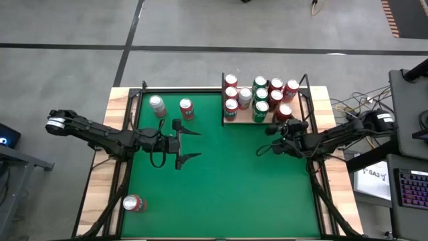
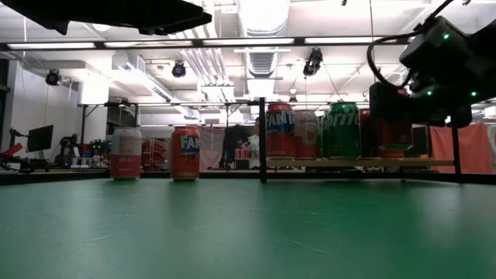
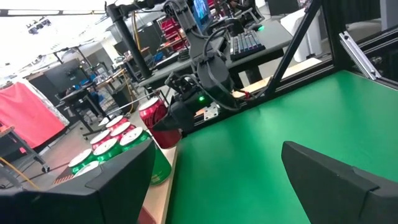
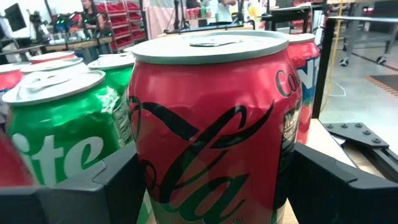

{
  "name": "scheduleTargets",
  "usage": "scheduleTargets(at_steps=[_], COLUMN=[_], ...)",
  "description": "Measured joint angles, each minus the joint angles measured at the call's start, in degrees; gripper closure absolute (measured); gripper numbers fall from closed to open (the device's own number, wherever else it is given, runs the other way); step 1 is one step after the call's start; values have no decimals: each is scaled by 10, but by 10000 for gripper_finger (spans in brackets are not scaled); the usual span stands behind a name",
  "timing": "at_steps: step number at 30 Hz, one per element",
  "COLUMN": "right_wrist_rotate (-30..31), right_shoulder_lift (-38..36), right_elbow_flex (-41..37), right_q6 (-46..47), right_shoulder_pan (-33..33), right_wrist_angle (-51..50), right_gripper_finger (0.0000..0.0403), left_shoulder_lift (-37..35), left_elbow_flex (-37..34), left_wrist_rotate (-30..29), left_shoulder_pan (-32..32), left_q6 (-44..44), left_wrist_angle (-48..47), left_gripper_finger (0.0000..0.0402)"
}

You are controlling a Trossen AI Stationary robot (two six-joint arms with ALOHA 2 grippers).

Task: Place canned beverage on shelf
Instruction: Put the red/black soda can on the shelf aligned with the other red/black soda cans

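Green felt covers the table (image 1: 227,187), which is framed by black rods and pale wooden edge strips, with a workshop of desks and ceiling lights beyond it in the low view. Toward the far edge, right of its middle, lies the shelf (image 1: 241,121), a small pale wooden board edged in black rods, crowded with upright red and green cans. At the shelf's near right corner stands a red Coca-Cola can (image 1: 284,112), and the right gripper (image 1: 273,138) has its fingers on either side of it, spread wide; the right wrist view shows the can (image 4: 214,124) filling the space between the two dark fingers, but whether they press on it cannot be told. A green Sprite can (image 4: 65,124) stands just beside it on the shelf. The left gripper (image 1: 188,144) hovers over the felt left of centre, its fingers wide apart and holding nothing. Off the shelf, near the far left corner, a silver-topped can (image 1: 157,106) and a red Fanta can (image 1: 186,109) stand upright side by side, and another red can (image 1: 134,203) stands near the near left corner.
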Motion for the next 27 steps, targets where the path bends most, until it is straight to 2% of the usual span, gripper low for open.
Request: scheduleTargets(at_steps=[14,22,27], right_wrist_rotate=[-1,-6,-25], right_shoulder_lift=[55,62,62], right_elbow_flex=[0,0,0], right_q6=[42,48,48], right_shoulder_pan=[-21,-28,-46], right_wrist_angle=[1,2,2], right_gripper_finger=[99,50,45], left_shoulder_lift=[0,0,0], left_elbow_flex=[0,0,0], left_wrist_rotate=[0,-22,-25], left_shoulder_pan=[1,1,1], left_q6=[0,0,3], left_wrist_angle=[0,0,-2], left_gripper_finger=[68,68,68])
